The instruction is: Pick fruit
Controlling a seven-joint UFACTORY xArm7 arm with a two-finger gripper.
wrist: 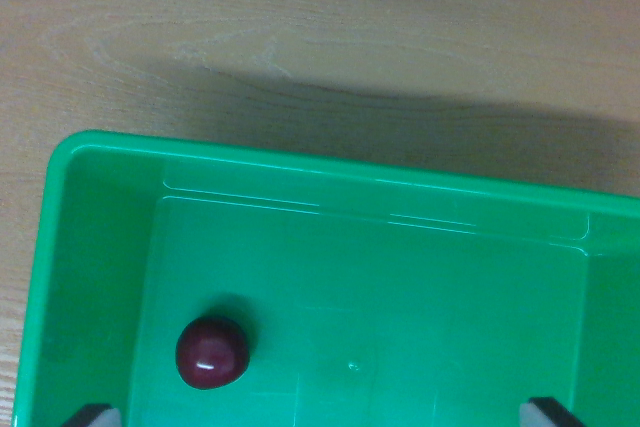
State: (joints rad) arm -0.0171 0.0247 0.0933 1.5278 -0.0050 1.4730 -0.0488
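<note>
Gripper (325,417) fingertips spread wide, empty | dark red fruit (212,351) on green bin (90,247) floor (near left wall) | wooden table (300,27) beneath

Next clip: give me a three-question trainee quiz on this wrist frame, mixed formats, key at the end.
1. True or false: the dark red fruit lies inside the green bin.
2. Multiple choice: the fruit sits toward the wrist view's (A) left, (B) right, (C) upper centre.
3. Fill in: the bin rests on a ____ table.

Key: 1 true. 2 A. 3 wooden. Note: the gripper shows only two fingertips at the bottom edge, spread wide, nothing between them.
</note>
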